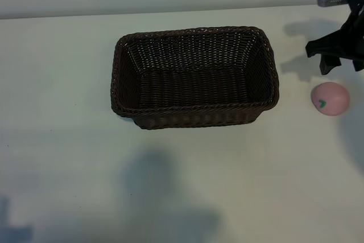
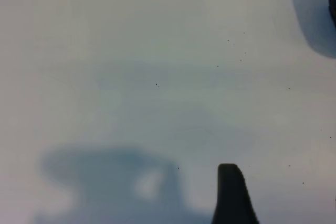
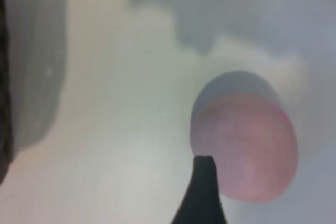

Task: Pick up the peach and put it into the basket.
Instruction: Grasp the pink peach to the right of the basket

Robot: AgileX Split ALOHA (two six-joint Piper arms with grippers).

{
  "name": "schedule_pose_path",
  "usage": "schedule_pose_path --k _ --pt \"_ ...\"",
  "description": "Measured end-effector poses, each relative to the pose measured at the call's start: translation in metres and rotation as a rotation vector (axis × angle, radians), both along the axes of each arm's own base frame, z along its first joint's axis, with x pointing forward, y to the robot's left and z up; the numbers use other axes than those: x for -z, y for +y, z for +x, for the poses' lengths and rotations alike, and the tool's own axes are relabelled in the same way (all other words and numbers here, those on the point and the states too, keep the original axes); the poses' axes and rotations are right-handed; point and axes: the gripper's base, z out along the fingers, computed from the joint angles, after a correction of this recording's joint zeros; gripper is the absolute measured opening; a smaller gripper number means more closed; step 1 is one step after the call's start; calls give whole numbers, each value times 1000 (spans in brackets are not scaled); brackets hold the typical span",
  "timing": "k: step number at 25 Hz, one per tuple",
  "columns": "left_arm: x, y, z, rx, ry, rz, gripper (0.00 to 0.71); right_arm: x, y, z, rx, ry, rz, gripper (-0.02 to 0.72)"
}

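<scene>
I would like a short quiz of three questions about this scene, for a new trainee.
1. True or false: the peach already lies inside the basket.
2. Which gripper is near the peach? A) left B) right
3. Fill in: the basket holds ____.

Key:
1. False; it lies on the table, to the right of the basket and apart from it.
2. B; the right gripper is open, just beyond the peach in the exterior view.
3. nothing.
</scene>
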Motion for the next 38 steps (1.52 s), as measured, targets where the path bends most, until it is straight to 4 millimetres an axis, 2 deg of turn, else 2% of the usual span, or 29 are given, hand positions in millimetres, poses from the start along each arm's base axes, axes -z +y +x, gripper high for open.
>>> schedule_pose_path --k 12,24,33,38 --pt "0 0 0 1 0 1 467 37 -1 3 28 25 -1 595" --pt "0 0 0 1 0 1 466 37 -4 5 61 1 -22 595" --pt "0 0 0 1 0 1 465 38 -19 3 102 31 -22 572" --pt "0 0 0 1 0 2 465 38 -17 3 89 34 4 570"
